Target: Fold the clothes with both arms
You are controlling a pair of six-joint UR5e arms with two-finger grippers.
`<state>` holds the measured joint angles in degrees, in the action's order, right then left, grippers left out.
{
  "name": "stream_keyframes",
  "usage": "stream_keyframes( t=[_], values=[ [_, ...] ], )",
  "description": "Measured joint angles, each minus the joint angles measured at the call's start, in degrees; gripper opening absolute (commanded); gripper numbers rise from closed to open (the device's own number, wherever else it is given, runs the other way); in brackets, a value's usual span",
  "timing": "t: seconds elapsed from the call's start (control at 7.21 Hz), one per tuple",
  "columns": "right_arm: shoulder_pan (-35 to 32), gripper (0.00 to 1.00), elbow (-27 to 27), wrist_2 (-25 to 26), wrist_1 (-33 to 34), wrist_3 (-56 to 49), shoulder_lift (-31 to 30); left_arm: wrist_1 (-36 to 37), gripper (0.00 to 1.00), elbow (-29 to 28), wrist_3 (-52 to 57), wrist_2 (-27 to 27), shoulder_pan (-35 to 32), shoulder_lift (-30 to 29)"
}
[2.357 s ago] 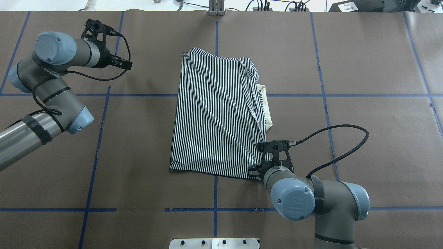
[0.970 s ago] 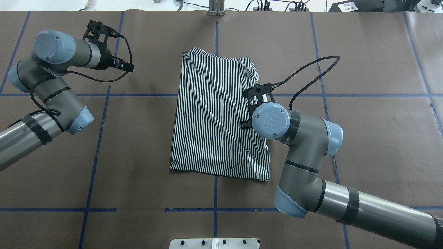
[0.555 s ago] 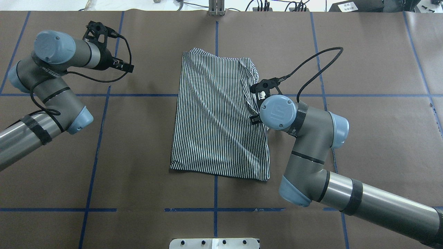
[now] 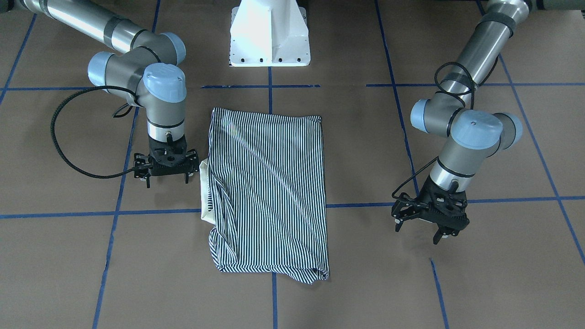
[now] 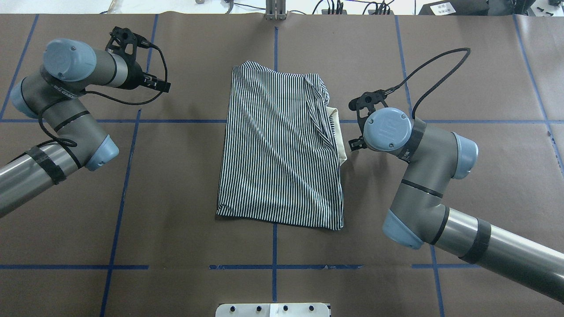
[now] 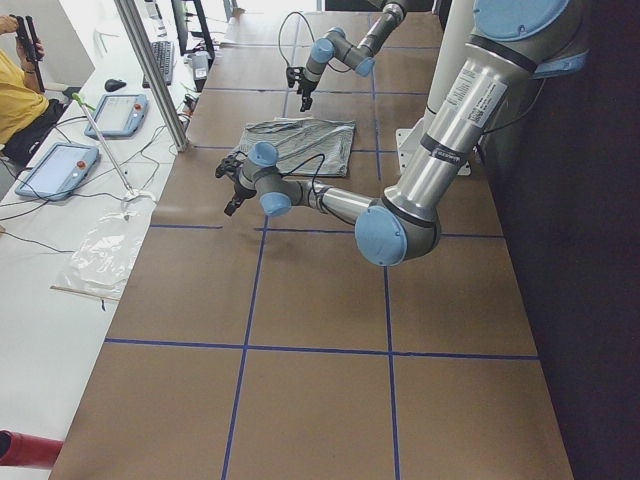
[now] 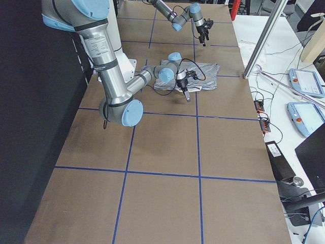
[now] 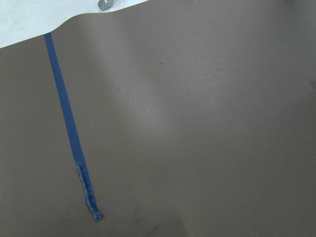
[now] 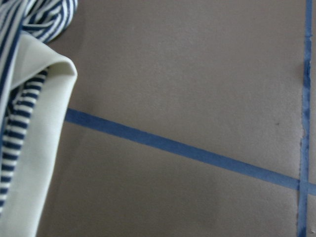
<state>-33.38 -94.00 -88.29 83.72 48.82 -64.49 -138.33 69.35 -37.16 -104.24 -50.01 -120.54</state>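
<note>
The striped polo shirt (image 5: 282,145) is laid folded at the middle of the table (image 5: 176,198), the right claw (image 4: 167,179) is held open and empty just beside its cream collar (image 5: 337,132), and the left claw (image 4: 418,230), open and empty too, is held well apart.

The brown worktop (image 5: 176,198), gridded with blue tape lines (image 5: 185,121), is carrying the folded striped polo shirt (image 5: 277,154) at its middle.
</note>
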Motion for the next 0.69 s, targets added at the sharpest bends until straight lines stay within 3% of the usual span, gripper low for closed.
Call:
stream_keyframes(
  t=[0.28,0.69],
  values=[
    [-0.01,1.0,0.21,0.01,0.21,2.05,3.41,-0.01,1.0,0.04,0.01,0.0,0.0,0.01],
    [0.53,1.0,8.07,0.01,0.45,8.34,14.11,0.05,1.0,0.01,-0.02,0.0,0.0,0.06]
  ],
)
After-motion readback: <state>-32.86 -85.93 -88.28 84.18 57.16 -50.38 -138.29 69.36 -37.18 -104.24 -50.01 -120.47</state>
